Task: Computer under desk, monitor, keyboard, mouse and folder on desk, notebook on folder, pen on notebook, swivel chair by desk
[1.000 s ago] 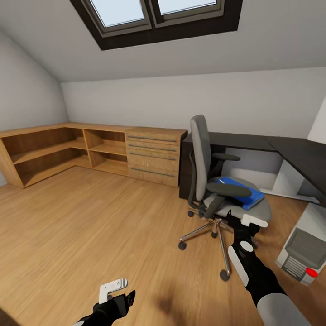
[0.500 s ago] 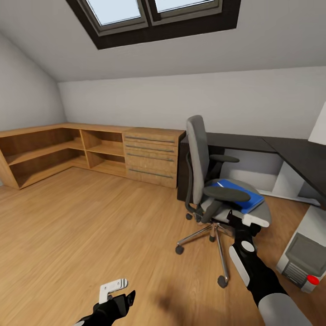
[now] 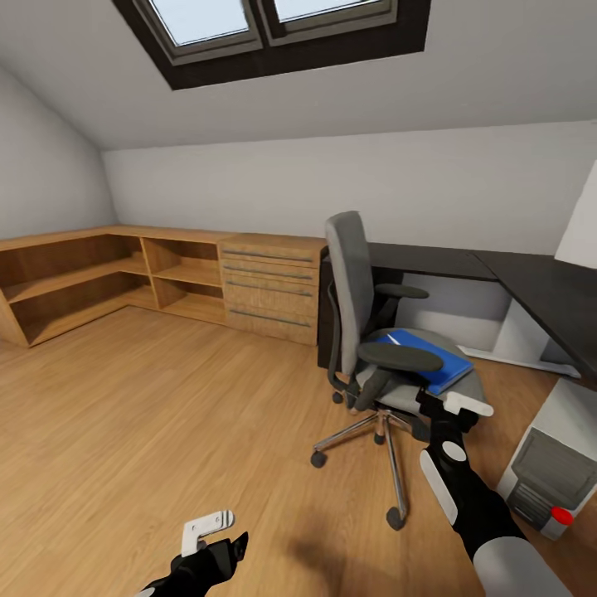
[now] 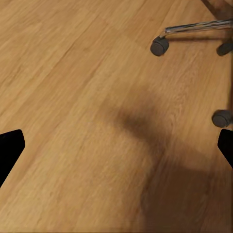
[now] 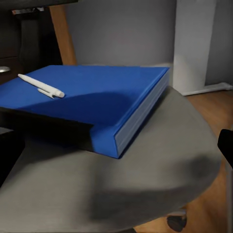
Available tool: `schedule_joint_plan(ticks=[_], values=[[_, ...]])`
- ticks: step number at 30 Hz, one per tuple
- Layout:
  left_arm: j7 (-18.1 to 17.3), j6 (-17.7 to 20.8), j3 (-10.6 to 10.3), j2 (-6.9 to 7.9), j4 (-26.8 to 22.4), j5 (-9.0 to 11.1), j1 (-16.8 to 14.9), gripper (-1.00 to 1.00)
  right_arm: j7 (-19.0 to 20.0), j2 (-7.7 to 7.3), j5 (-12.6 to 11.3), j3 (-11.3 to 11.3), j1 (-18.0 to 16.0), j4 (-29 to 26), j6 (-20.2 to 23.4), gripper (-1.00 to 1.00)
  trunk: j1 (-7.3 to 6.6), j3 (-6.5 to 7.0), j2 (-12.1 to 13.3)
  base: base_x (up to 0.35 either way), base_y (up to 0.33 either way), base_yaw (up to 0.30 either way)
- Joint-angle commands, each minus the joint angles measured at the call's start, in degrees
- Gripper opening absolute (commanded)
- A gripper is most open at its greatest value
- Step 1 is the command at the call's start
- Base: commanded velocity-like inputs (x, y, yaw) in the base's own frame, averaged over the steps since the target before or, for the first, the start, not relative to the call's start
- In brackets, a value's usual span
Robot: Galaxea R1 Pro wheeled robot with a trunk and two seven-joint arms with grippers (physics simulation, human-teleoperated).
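— Where are our grippers?
— Our right gripper (image 3: pixel 452 406) hangs wide open and empty at the swivel chair's (image 3: pixel 373 332) near seat edge; our left gripper (image 3: pixel 211 535), also open and empty, hovers low over the floor (image 3: pixel 166 414).
— And the folder?
— The blue folder (image 5: pixel 92 99) lies on the seat, the white pen (image 5: pixel 41 86) on top, left of the black worktop (image 3: pixel 464 265).

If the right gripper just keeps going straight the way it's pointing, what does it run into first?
Most likely the blue folder lying on the swivel chair seat, with the white pen on top. The right gripper looks aimed low across the seat, so it may brush the padding first; depth is hard to judge.
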Motion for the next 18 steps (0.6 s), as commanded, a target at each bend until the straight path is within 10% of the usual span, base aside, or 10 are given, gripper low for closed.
schedule_joint_plan(ticks=[1,18], values=[[0.5,0.2,0.0,-0.01,-0.1,0.6,0.0,1.0,-0.1,-0.03,-0.6,0.1,0.0,0.0,-0.4,1.0,-0.01,-0.05,0.0,0.0,-0.04,0.0],[0.5,0.2,0.2,0.03,-0.1,0.8,0.0,1.0,0.0,0.05,-0.6,0.4,0.0,0.4,-0.4,1.0,-0.01,-0.05,0.0,0.011,-0.006,0.0]])
